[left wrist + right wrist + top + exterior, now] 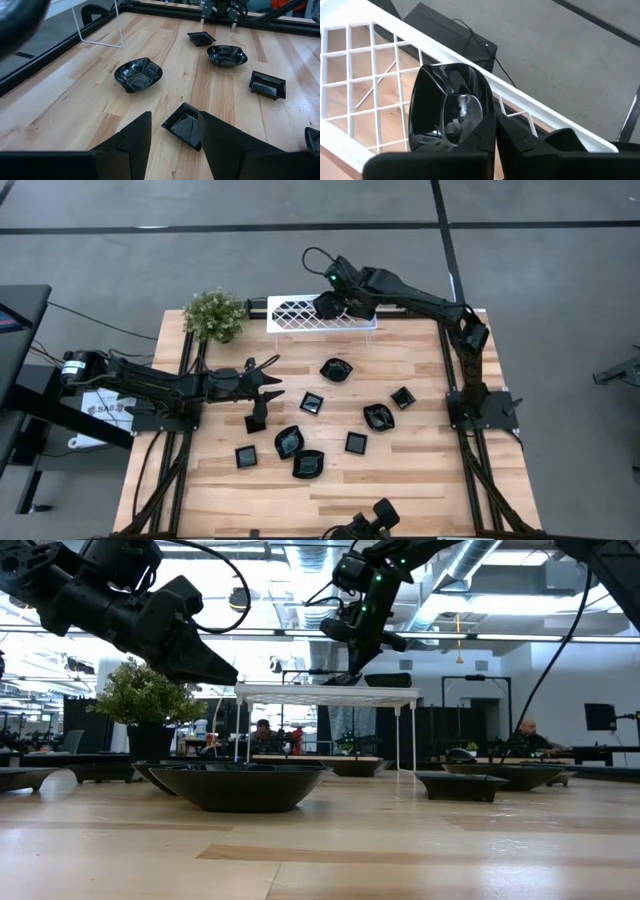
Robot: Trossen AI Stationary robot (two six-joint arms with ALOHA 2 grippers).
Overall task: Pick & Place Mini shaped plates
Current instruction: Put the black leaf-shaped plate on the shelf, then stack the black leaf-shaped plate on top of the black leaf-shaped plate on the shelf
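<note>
Jaws of the right gripper [328,304] are clamped on one small black plate [451,111], held above the white rack [300,312] at about 12 o'clock on the bench [420,480] in the high view. Jaws of the left gripper [265,388] stand apart with nothing between them, above the bench at roughly 9 o'clock. Nine more black plates lie flat across the middle of the bench, among them a wavy-rimmed one [337,369] toward 12 o'clock, a square one [312,403] just beside the left gripper, and a rounded one [308,464] toward 6 o'clock. A potted plant [214,314] stands at the 11 o'clock corner.

From table height, a wide dark dish [240,785] fills the near middle, a square dish [462,785] sits to its 3 o'clock, and the rack stands behind them on thin white legs.

Past the left wrist's two dark fingers [131,142], a square plate [184,124] lies on the wood just ahead, partly between them but untouched; a wavy plate [138,75] lies farther on.

Through the right wrist camera, the held plate is tilted on edge over the rack's white lattice [355,85].
</note>
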